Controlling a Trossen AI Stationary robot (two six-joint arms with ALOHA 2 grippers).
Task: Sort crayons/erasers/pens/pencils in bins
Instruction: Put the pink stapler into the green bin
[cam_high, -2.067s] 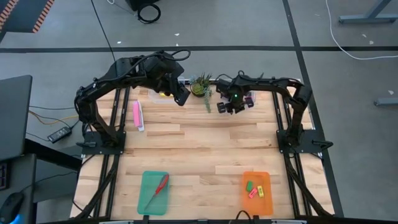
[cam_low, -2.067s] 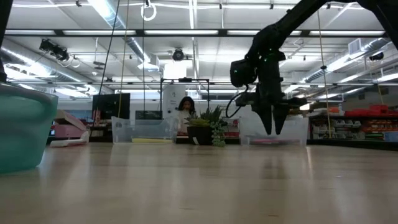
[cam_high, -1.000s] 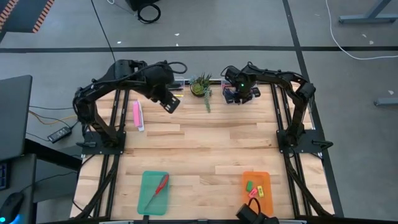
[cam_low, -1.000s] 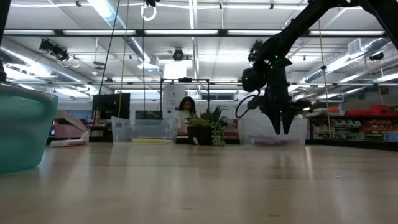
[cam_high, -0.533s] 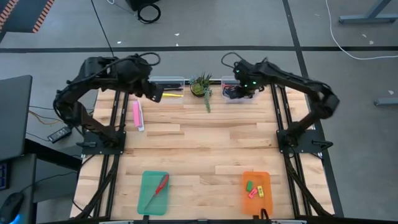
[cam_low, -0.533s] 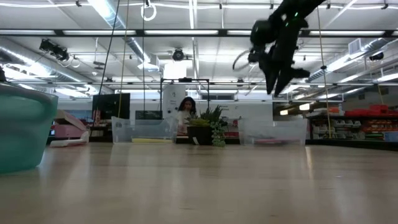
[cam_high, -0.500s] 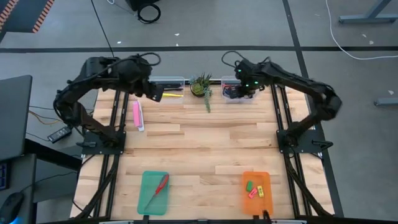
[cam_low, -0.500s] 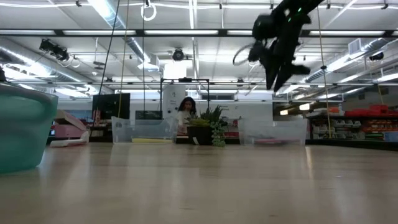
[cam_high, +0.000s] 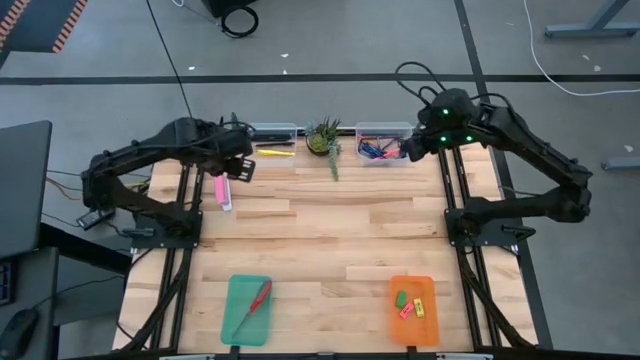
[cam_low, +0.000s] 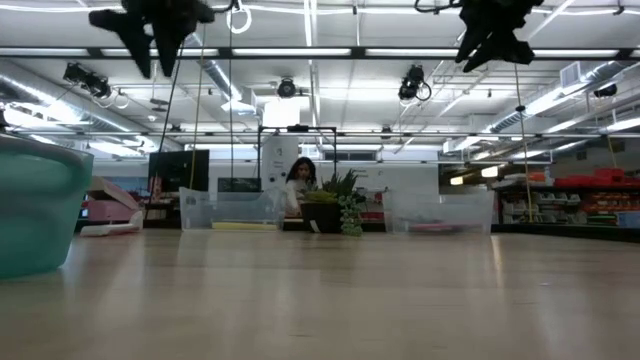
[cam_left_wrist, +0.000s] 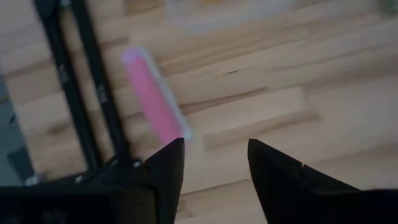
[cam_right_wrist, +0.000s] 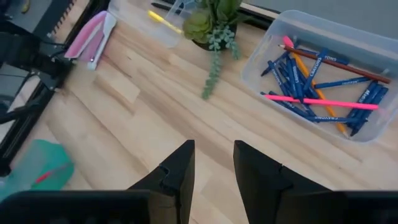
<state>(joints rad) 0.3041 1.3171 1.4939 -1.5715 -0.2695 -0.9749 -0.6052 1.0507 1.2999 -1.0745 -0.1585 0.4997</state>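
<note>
Both grippers hang high over the far part of the table, each with nothing between its fingers. My left gripper is open above the far end of the long pink box. My right gripper is open just right of the right clear bin, which holds several blue pens, a pink stick and a pencil. A yellow pencil lies in the left clear bin. Three erasers lie in the orange tray.
A small potted plant stands between the two clear bins, a stem trailing toward the near side. The teal tray at the near left holds a red-handled screwdriver. Bare wood lies across the table's middle. A person shows in the room behind.
My right gripper has risen out of the right clear bin and drawn back toward the table's right edge. My left gripper has gone from beside the left clear bin toward the table's left edge and now stands over the pink box.
</note>
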